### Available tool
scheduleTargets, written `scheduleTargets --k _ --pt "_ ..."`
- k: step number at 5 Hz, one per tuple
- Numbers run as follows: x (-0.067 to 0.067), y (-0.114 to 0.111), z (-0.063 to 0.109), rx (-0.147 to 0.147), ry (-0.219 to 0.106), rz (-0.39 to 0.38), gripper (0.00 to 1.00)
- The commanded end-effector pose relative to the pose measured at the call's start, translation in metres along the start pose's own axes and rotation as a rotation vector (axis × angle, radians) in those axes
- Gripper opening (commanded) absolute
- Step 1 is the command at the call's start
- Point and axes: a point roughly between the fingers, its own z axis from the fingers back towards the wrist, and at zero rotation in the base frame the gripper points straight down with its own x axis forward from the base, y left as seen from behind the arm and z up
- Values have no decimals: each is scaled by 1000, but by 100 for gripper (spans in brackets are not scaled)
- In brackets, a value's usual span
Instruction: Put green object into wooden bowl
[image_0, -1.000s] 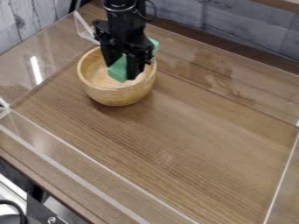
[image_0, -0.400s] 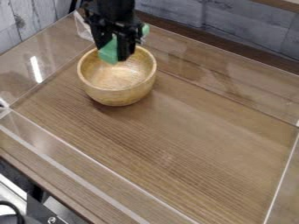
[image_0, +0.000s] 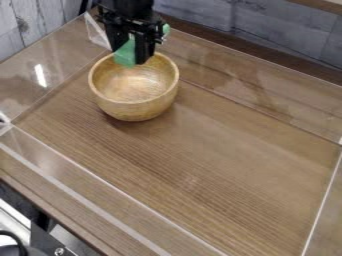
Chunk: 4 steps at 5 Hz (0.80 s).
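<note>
Upper left of frame: black gripper (image_0: 134, 45) points down, clamped on the green object (image_0: 124, 53), held above the far rim of the wooden bowl (image_0: 134, 88). Bowl sits on the wood-grain table (image_0: 227, 140).

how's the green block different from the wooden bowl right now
The green block is bright green, flat-faced and bar-shaped; the wooden bowl is light tan, round and hollow. The block is the smaller of the two. The block is clamped in the hand above the bowl's far rim, while the bowl sits on the table with nothing in it. The block has a plain, unpatterned surface; the bowl shows wood grain.
</note>
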Motion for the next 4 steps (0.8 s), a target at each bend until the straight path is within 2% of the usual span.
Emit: scheduleTargets --k 1,3,4 --pt "17 3 21 15 -63 -5 0" --pt "12 5 31 3 -69 11 0" --pt "8 17 30 -6 -74 -14 0"
